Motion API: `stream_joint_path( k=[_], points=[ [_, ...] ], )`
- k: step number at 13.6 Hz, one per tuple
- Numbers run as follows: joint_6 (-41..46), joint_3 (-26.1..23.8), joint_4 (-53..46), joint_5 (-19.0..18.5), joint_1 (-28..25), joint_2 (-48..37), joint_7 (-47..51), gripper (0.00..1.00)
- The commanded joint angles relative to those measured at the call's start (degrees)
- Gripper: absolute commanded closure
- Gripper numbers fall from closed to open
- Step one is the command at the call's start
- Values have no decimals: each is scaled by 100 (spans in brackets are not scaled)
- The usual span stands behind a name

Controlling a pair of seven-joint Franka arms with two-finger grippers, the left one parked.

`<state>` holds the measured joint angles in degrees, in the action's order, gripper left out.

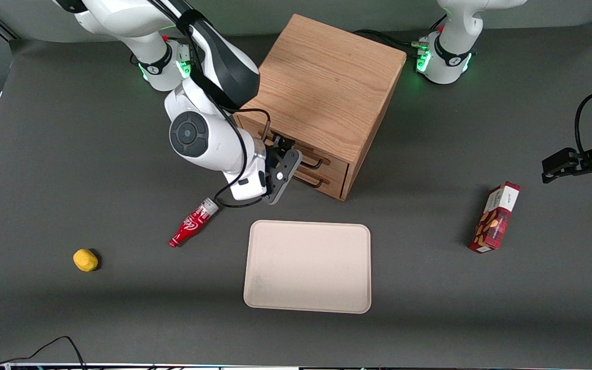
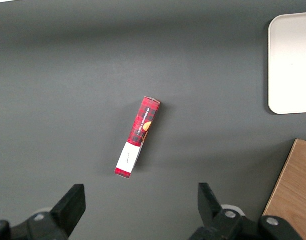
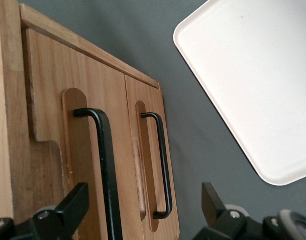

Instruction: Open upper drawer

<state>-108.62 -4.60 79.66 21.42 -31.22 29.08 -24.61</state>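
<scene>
Fingers spread apart, the gripper [image 1: 287, 160] hangs in front of the wooden cabinet [image 1: 327, 87], close to the upper drawer [image 3: 48, 125] — shut, its black wire handle [image 3: 104, 165] between the open tips. Centre on the bar, close, then pull straight out — not the lower drawer [image 3: 148, 155].

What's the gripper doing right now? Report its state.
Gripper: open, holding nothing, in front of the upper drawer's handle.
</scene>
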Motion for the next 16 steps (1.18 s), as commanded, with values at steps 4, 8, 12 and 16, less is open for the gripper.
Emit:
stream_joint_path(
  k=[4,8,12,16],
  points=[
    [-265,-128,14,143,-16,151,-150,0],
    [-396,-164,93,143,-16,204,-150,0],
    [-493,-217,93,73,-7,283,-316,0],
    [-529,-164,-64,-470,71,501,-360,0]
  ],
)
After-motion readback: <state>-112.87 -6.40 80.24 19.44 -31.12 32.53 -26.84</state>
